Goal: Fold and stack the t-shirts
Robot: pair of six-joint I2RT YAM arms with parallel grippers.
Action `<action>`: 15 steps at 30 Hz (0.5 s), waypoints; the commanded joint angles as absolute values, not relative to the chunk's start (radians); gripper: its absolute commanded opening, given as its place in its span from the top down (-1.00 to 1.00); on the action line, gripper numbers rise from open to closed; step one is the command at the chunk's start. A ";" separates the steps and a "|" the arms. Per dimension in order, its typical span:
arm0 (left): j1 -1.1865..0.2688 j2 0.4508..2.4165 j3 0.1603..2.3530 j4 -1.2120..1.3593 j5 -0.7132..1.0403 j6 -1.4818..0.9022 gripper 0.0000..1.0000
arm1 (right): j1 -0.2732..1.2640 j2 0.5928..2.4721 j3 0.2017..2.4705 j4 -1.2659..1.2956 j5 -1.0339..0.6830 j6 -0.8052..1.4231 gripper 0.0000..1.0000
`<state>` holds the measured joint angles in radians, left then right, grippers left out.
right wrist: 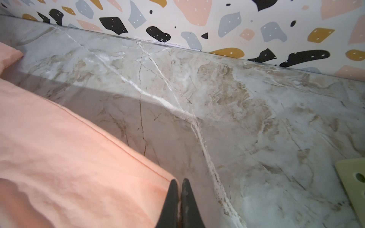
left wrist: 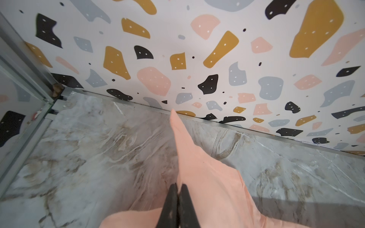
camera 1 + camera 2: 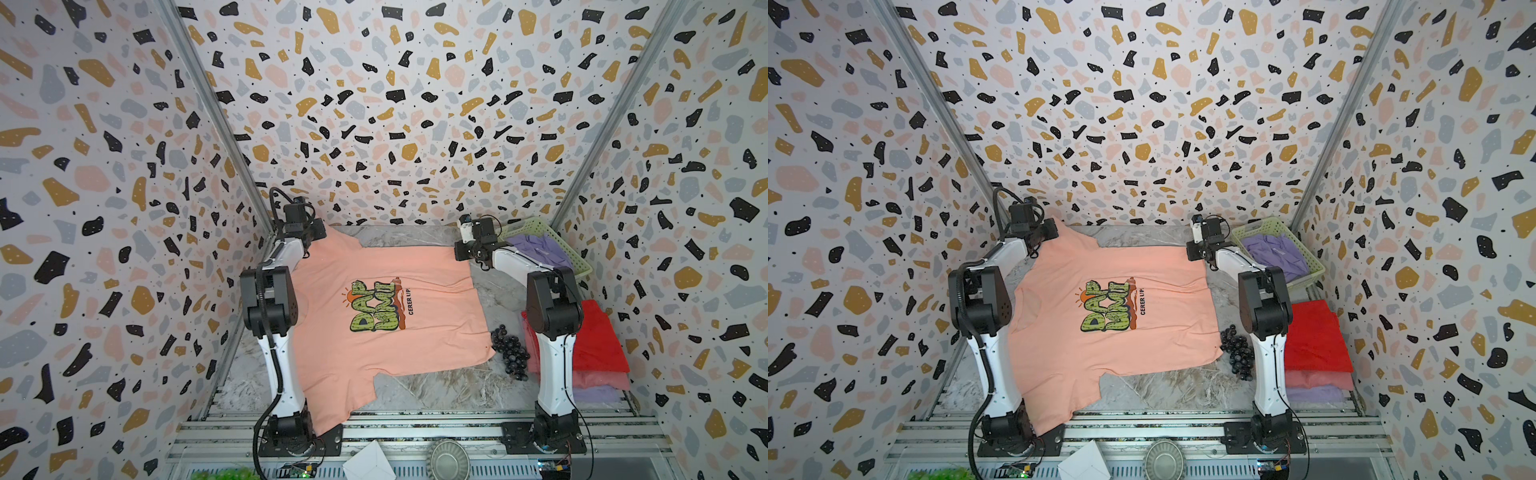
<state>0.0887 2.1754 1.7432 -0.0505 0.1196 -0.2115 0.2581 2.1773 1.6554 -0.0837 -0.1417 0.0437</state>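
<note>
**Condition.** The peach t-shirt point(image 3: 386, 299) is being held spread, print up, across the table point(image 3: 436, 390). Its far left corner is being pinched in the closed jaws of the left gripper point(image 2: 179, 186). Its far right corner is being pinched in the closed jaws of the right gripper point(image 1: 179, 182). Both corners are being held low, near the back wall.

**Risks, as judged:**
- Only a sliver of cloth is being gripped on the right, so a slip is being rated likely if the far edge is pulled taut.
- The near right hem corner is lying just beside the grapes point(image 3: 509, 351), perhaps touching. They could be dragged or scattered as the cloth is drawn.
- The near sleeve is hanging over the front rail point(image 3: 415, 428) by the left arm's base, where a snag is being rated possible.
- Cloth is being overlapped by the left arm, so a fold could be bunched.

**Count:**
- Five t-shirts are being recorded.
- One is the peach t-shirt on the table.
- Three are stacked at the right: the red t-shirt point(image 3: 598, 336) on top, the pink t-shirt point(image 3: 598, 380) beneath it, and the folded lavender t-shirt point(image 3: 598, 394) lowest.
- One is the loose lavender t-shirt point(image 3: 536, 249) in the basket point(image 3: 579, 266).
- One basket, one bunch of grapes and two grippers are also being recorded.
</note>
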 commanded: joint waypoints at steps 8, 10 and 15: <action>0.092 1.818 1.398 -0.046 -0.073 -0.210 1.00 | 0.252 1.973 1.482 -0.029 -0.169 -0.018 1.00; 0.092 1.745 1.319 -0.038 -0.104 -0.228 1.00 | 0.252 1.946 1.444 -0.023 -0.167 -0.028 1.00; 0.085 1.604 1.151 -0.053 -0.162 -0.273 1.00 | 0.251 1.908 1.378 -0.023 -0.193 -0.048 1.00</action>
